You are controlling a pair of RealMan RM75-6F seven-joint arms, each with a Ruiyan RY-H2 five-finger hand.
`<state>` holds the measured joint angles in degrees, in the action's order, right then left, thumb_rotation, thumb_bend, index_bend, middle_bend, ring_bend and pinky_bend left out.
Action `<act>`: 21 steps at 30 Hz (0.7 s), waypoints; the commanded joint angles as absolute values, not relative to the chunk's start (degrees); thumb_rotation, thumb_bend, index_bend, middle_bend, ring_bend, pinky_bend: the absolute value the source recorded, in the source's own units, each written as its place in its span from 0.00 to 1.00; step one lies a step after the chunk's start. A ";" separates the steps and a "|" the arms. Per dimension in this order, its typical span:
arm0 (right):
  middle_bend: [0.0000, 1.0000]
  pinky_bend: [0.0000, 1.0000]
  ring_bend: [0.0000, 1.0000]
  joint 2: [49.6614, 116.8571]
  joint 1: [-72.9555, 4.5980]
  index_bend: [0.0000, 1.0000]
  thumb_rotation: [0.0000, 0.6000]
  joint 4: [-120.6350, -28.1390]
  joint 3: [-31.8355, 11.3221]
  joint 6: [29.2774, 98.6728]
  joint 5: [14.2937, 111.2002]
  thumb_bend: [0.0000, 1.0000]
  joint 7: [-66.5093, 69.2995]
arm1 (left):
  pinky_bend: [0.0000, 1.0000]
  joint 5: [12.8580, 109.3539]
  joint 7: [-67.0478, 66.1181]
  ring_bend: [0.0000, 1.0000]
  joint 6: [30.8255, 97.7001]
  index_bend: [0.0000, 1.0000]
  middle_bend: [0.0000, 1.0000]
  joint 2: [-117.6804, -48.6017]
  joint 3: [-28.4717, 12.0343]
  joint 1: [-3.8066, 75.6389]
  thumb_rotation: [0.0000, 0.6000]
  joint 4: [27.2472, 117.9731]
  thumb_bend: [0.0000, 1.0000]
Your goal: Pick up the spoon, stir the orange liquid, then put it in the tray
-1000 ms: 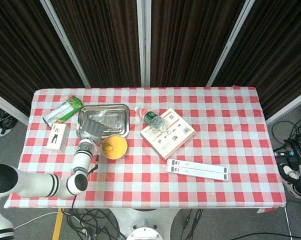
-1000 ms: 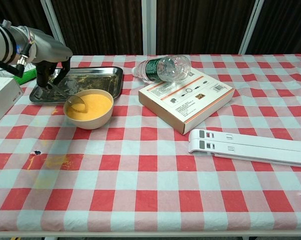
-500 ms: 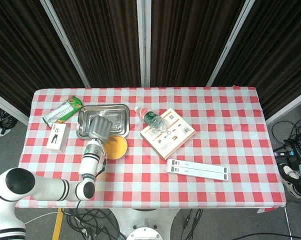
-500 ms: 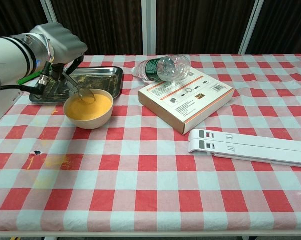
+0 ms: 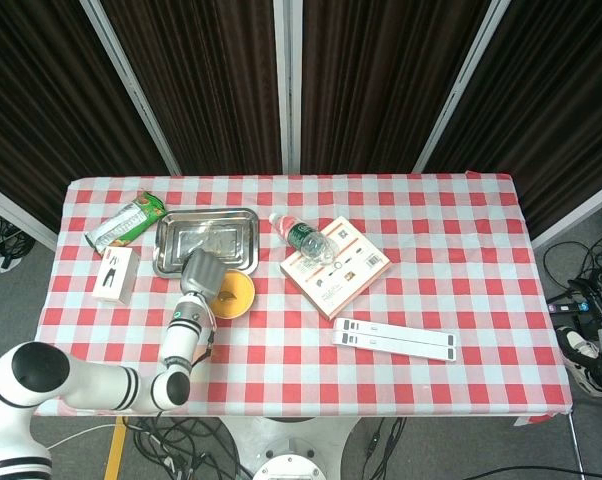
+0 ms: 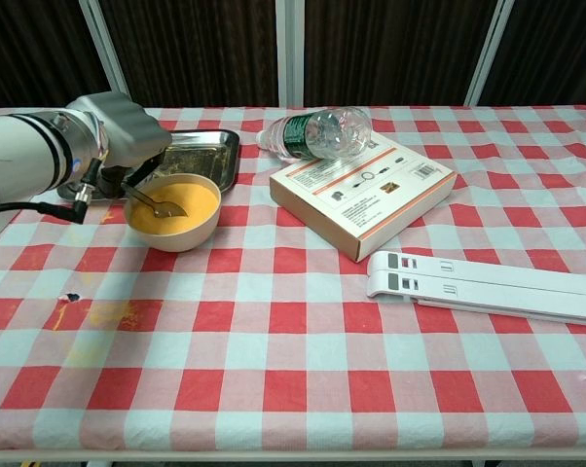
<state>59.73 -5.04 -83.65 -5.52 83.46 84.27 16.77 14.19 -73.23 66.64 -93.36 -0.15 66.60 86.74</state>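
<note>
text — none legible | box (image 6: 363,192) print, bottle (image 6: 317,132) label — too small

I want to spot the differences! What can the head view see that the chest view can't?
Only the head view shows the green snack packet lying left of the tray, and the floor with its cables around the table. Both views show the spoon dipped in the orange liquid. Both show the left robot hand over the bowl, the tray, the bottle and the box.

spoon (image 6: 163,205) in bowl (image 6: 173,231) | tray (image 6: 205,156) behind bowl | bottle (image 6: 317,133) on box (image 6: 363,192)
</note>
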 commanded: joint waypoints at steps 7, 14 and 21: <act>0.15 0.06 0.02 59.79 -4.83 0.14 1.00 -83.50 -5.49 83.82 84.41 0.25 16.91 | 0.96 4.15 -72.15 0.96 58.46 0.68 0.99 -87.36 -4.84 67.52 1.00 88.89 0.49; 0.15 0.06 0.02 59.89 -4.82 0.14 1.00 -83.40 -5.47 83.76 84.40 0.25 17.01 | 0.96 -1.97 -70.74 0.96 53.35 0.68 0.99 -83.46 -6.53 69.22 1.00 89.58 0.49; 0.15 0.06 0.02 59.94 -4.87 0.14 1.00 -83.28 -5.53 83.80 84.49 0.25 17.19 | 0.96 -5.76 -70.28 0.96 51.61 0.68 0.99 -81.14 -6.90 71.67 1.00 89.74 0.49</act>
